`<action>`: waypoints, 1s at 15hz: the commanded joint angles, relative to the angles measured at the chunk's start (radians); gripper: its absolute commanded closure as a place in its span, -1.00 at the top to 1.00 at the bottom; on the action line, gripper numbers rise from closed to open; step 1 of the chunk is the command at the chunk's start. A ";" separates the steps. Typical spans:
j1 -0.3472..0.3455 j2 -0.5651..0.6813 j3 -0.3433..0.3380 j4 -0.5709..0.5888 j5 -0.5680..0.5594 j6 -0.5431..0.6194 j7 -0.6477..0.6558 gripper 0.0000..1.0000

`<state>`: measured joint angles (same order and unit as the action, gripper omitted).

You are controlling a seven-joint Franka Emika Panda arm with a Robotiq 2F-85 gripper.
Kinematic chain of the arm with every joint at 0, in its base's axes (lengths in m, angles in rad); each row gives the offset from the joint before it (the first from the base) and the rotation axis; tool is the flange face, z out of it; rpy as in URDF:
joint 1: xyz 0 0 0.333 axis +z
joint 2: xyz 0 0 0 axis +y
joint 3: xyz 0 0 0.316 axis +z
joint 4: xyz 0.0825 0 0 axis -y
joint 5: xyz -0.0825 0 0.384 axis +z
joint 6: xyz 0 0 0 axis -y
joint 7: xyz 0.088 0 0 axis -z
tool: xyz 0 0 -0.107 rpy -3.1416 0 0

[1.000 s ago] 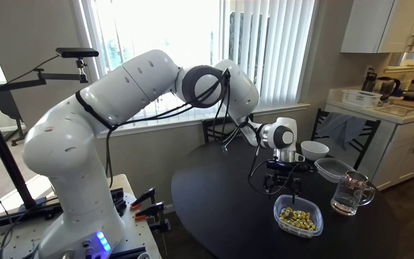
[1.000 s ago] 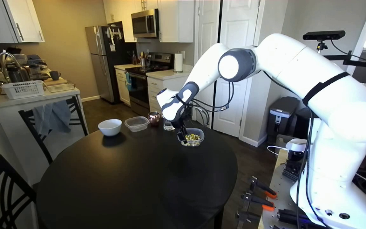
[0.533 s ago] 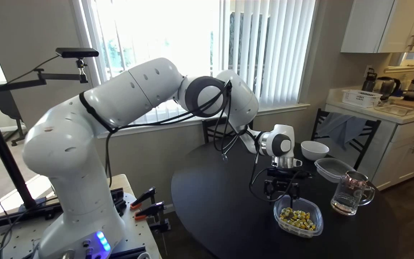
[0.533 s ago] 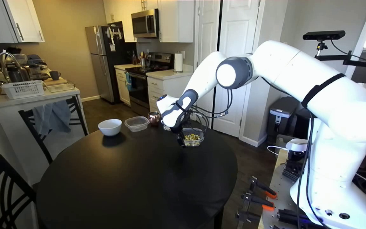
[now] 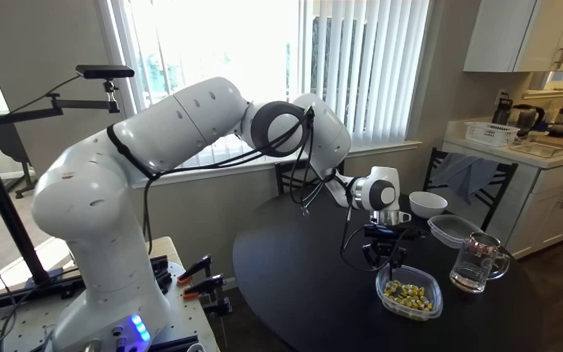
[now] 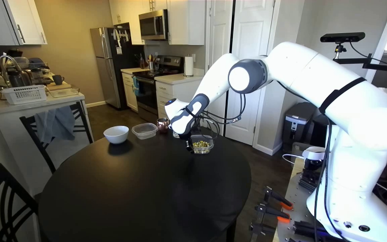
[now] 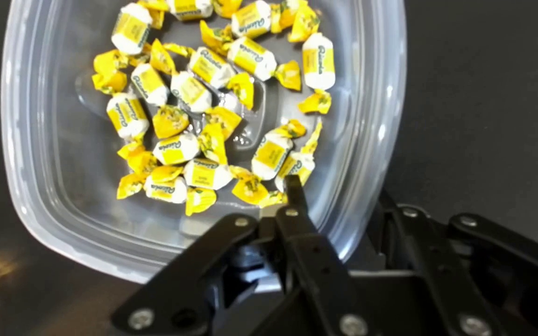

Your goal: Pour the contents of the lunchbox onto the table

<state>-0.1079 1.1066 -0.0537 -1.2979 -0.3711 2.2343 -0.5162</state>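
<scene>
The tool is closing on one wall of the lunchbox, yellow-wrapped candies lying inside

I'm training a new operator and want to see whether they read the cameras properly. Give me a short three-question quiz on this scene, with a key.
1. Multiple choice: what is in the lunchbox?
A) loose coins
B) green grapes
C) wrapped candies

2. True or false: the lunchbox has already been tipped over.

3. Fill in the blank: in an exterior view, a clear tub sits between the white bowl and a copper ____.

Key
1. C
2. False; it stands upright on the table.
3. mug
</scene>
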 commanded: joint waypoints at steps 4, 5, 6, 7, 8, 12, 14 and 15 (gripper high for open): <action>0.036 -0.106 -0.030 -0.142 -0.049 0.039 0.025 -1.00; 0.039 -0.113 -0.031 -0.151 -0.054 0.046 0.028 -0.96; 0.038 -0.123 -0.027 -0.161 -0.053 0.055 0.033 -1.00; 0.035 -0.133 -0.018 -0.171 -0.045 0.059 0.030 -0.96; 0.030 -0.148 -0.003 -0.186 -0.034 0.057 0.013 -0.96; 0.026 -0.200 0.045 -0.254 -0.021 0.117 -0.006 -0.96; 0.031 -0.235 0.072 -0.306 -0.019 0.203 0.002 -0.96; 0.029 -0.259 0.094 -0.340 -0.010 0.242 -0.005 -0.96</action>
<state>-0.0746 0.9504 -0.0015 -1.4983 -0.4000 2.3697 -0.5075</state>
